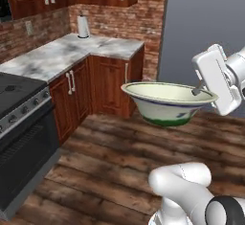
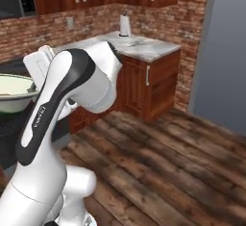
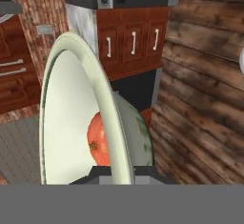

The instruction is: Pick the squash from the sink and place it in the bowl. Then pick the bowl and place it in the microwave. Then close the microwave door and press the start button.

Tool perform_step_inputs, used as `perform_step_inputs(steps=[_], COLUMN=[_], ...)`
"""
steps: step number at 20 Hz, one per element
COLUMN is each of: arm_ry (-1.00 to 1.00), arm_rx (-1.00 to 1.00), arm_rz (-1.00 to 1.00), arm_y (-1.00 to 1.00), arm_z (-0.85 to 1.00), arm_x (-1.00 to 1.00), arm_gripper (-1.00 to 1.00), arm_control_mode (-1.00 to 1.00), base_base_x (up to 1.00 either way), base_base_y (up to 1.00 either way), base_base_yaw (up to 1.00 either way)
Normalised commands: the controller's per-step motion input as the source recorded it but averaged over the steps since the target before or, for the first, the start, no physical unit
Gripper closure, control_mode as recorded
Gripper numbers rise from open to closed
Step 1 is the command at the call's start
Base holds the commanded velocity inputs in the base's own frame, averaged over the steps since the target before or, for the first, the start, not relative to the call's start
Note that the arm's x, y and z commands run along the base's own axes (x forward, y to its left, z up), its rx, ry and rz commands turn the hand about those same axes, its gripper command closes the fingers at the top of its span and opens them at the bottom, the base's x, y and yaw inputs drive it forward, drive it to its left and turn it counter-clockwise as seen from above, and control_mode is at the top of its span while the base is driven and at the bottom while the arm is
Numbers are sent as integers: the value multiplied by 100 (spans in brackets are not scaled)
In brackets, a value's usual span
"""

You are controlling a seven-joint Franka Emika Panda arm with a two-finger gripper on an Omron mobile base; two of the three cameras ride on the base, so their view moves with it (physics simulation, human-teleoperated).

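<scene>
I've got the gripper (image 1: 197, 91) clamped on the bowl (image 1: 165, 103) rim, carried mid-air over the floor, squash (image 3: 98, 145) inside. Thin rim pinch, I think; any jerk could tip it and spill the squash.

One bowl (image 1: 165, 102), one squash (image 3: 99, 144)

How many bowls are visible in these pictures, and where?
1. The bowl hangs in the air over the wooden floor, held at its rim by the gripper. The squash lies inside it. Other bowls may be hidden in the closed cabinets.
</scene>
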Motion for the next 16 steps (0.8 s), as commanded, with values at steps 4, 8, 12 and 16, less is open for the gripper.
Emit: perform_step_inputs(steps=[4, 8, 12, 16], arm_ry=[0, 0, 0, 0], arm_rx=[0, 0, 0, 0], arm_rz=[0, 0, 0, 0], arm_y=[0, 0, 0, 0], arm_z=[0, 0, 0, 0], arm_x=[0, 0, 0, 0], arm_gripper=[100, 100, 100, 100], arm_control_mode=[100, 100, 100, 100], base_base_x=[100, 100, 100, 100], base_base_y=[-18, -13, -17, -28], base_base_yaw=[69, 68, 66, 65])
